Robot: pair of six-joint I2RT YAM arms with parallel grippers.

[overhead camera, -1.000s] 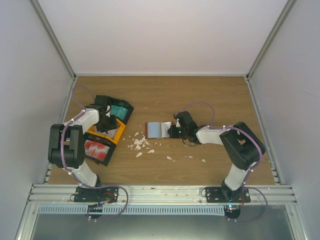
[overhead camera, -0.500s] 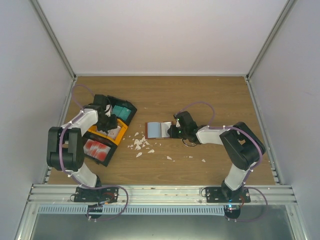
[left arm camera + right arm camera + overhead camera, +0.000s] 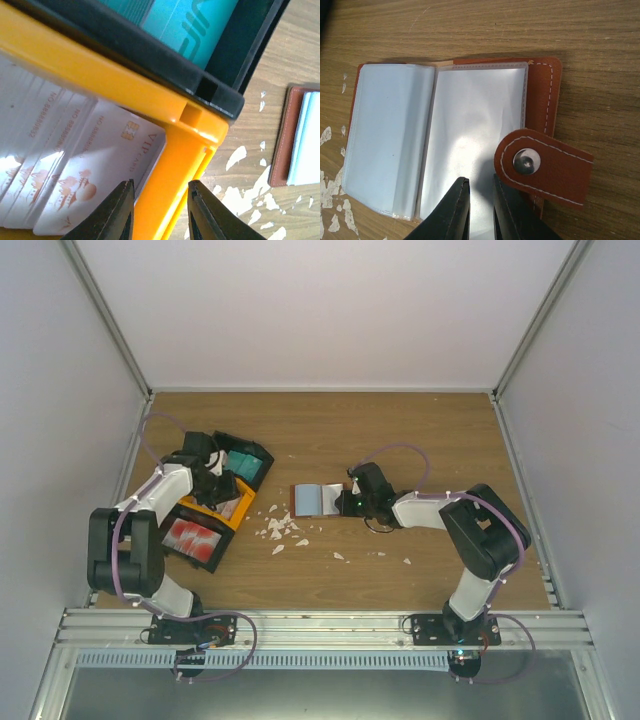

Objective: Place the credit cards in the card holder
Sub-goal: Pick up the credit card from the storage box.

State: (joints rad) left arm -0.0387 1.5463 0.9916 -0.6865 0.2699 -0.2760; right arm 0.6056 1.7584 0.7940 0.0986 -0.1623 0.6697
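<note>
Wooden counter (image 3: 400,430), white scraps (image 3: 278,528) strewn mid-way. The card holder (image 3: 542,100) lies open flat at centre, and its clear sleeves look empty (no card in yet). The right jaws are nearly closed, resting over a sleeve page. The credit cards (image 3: 75,165) all sit in the black-and-orange tray (image 3: 100,75) at left. The left jaws stand half apart at its orange wall beside a pale card; cannot tell if they grip it. Barely begun, every card left to move.
</note>
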